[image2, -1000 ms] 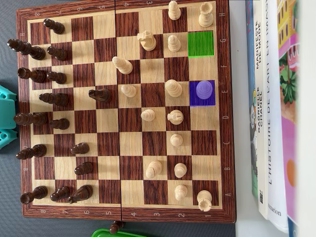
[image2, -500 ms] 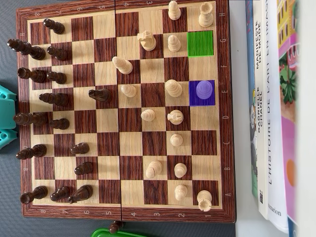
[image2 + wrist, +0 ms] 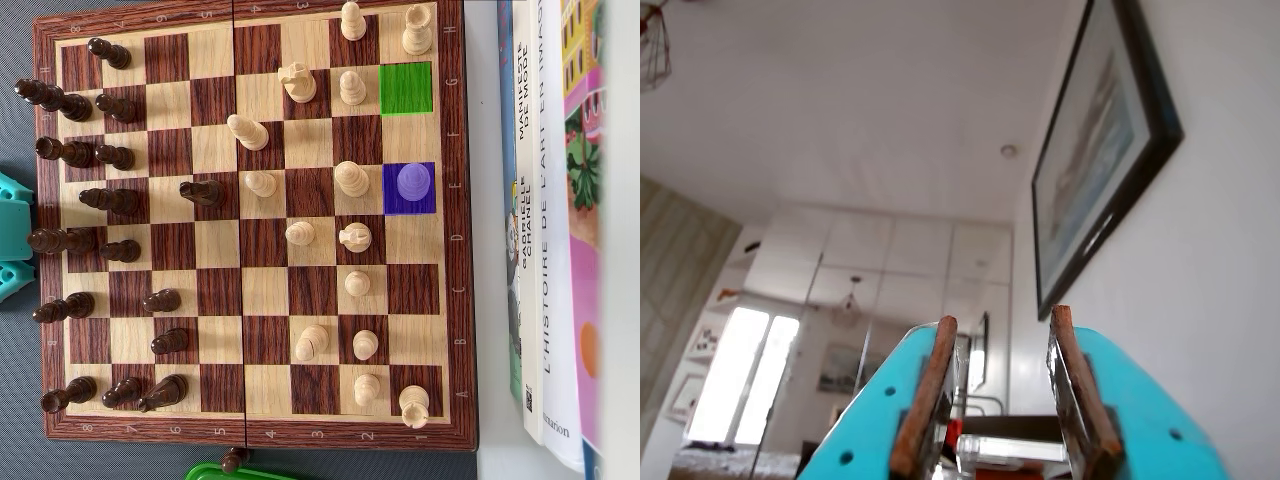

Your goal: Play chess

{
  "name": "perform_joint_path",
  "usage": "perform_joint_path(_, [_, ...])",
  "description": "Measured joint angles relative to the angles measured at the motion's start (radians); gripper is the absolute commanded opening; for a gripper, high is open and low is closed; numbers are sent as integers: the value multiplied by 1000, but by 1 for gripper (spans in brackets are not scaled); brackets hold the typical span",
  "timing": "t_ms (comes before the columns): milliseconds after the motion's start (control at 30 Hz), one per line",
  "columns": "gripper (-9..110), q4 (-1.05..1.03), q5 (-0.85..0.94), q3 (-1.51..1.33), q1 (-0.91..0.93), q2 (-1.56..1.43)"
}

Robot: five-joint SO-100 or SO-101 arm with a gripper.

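Observation:
In the overhead view a wooden chessboard (image 3: 455,250) fills the frame. Dark pieces (image 3: 75,152) stand along its left side and light pieces (image 3: 351,178) on the right half. One dark piece (image 3: 202,191) is advanced toward the middle. A light piece (image 3: 413,180) stands on a square tinted purple (image 3: 392,203). An empty square above it is tinted green (image 3: 406,88). Teal parts of my arm (image 3: 12,215) show at the left edge, off the board. In the wrist view my gripper (image 3: 1004,316) points up at the ceiling, mostly shut, with nothing between its brown pads (image 3: 923,395).
Stacked books (image 3: 545,220) lie along the board's right side. A dark piece (image 3: 233,461) sits off the board at the bottom edge beside a green object (image 3: 225,472). The wrist view shows a framed picture (image 3: 1100,150) on a white wall.

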State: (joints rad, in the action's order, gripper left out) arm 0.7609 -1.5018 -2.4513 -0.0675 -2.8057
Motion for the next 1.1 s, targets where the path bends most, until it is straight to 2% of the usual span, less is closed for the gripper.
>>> perform_joint_path(867, [15, -1235, 0, 385, -2, 267])
perform_joint_path(1100, [15, -1489, 0, 494, -2, 390])
